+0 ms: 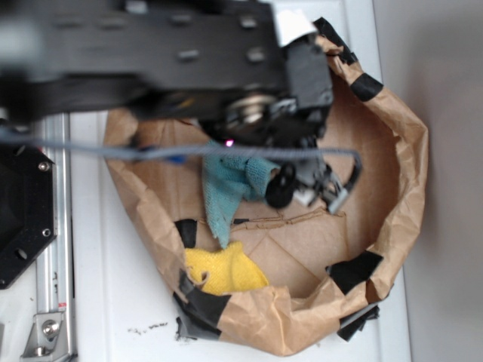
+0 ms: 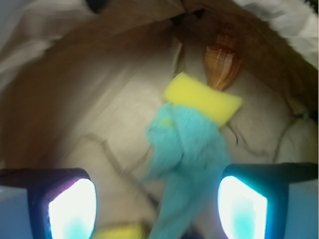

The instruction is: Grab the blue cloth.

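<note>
Exterior view, going left to right: a black hexagonal base plate (image 1: 23, 219) and a silver metal rail (image 1: 51, 249) sit at the left edge on the white table (image 1: 121, 317). Right of them spreads a crumpled brown paper bag (image 1: 400, 151), rolled down into a nest and patched with black tape. Low in its left part lies a fuzzy yellow cloth (image 1: 223, 271). Above that, near the frame's centre, the light blue-teal terry cloth (image 1: 230, 188) hangs in a crumpled strip, its top under the blurred black robot arm (image 1: 151, 53) that crosses the upper frame. The tool (image 1: 302, 188) is just right of the cloth, touching or nearly so.

Wrist view, left to right: one lit finger pad (image 2: 72, 209) sits at lower left, the blue cloth (image 2: 187, 159) runs up the middle between the pads, and the other pad is at lower right. The jaws stand wide apart, released, not pinching the cloth. Beyond the cloth's upper end lies a yellow rectangular sponge (image 2: 202, 97), and behind it a brown ribbed seashell (image 2: 222, 62).
</note>
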